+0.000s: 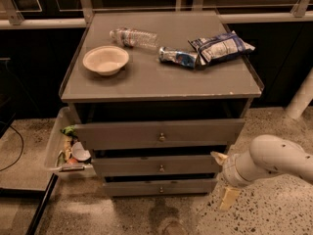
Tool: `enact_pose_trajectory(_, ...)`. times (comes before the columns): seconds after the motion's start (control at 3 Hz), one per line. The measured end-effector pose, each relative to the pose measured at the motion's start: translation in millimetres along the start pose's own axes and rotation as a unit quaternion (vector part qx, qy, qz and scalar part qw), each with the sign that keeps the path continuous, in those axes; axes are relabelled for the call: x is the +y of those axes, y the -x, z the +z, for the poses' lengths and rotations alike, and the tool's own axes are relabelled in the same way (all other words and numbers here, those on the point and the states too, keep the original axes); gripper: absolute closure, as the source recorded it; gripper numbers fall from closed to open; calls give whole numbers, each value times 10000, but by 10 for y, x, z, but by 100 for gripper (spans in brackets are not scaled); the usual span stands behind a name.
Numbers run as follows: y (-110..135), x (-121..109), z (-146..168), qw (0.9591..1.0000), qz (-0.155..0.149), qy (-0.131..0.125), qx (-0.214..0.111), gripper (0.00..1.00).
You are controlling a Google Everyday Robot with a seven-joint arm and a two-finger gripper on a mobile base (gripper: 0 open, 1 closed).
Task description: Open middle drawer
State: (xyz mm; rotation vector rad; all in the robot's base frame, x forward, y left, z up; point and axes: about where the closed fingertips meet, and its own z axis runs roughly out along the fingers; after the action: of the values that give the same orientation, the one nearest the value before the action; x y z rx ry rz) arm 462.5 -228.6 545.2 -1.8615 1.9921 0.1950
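The grey cabinet (161, 84) has three drawers. The middle drawer (127, 166) is the second grey front, with a small round knob (161, 168) at its centre. It sits below the taller top drawer front (122, 134) and above the lowest front (132, 187). All three fronts stand slightly out from the cabinet body. My gripper (223, 177) is to the right of the cabinet, level with the middle drawer's right end. Its two cream fingers (218, 156) are spread apart, one high and one low, holding nothing. It does not touch the knob.
On the cabinet top lie a beige bowl (105, 59), a clear plastic bottle (133, 36), a can and a snack bag (221, 46). A clear bin (55, 141) with trash stands against the cabinet's left side. A white post (299, 99) rises at far right. The floor is speckled.
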Motion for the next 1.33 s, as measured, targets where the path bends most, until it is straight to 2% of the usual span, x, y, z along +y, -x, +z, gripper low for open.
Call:
enact_pose_trajectory(0.33,-186,-137,372,9994,16,-280,179,0)
enact_pose_trajectory(0.67,-259,-295,702,9986,-105,-515,111,0)
enact_pose_trajectory(1.0,-276,-306,771,9983,-155,-542,130,0)
enact_pose_trajectory(1.33,-298,-437,898,9971,-212,-726,-86,0)
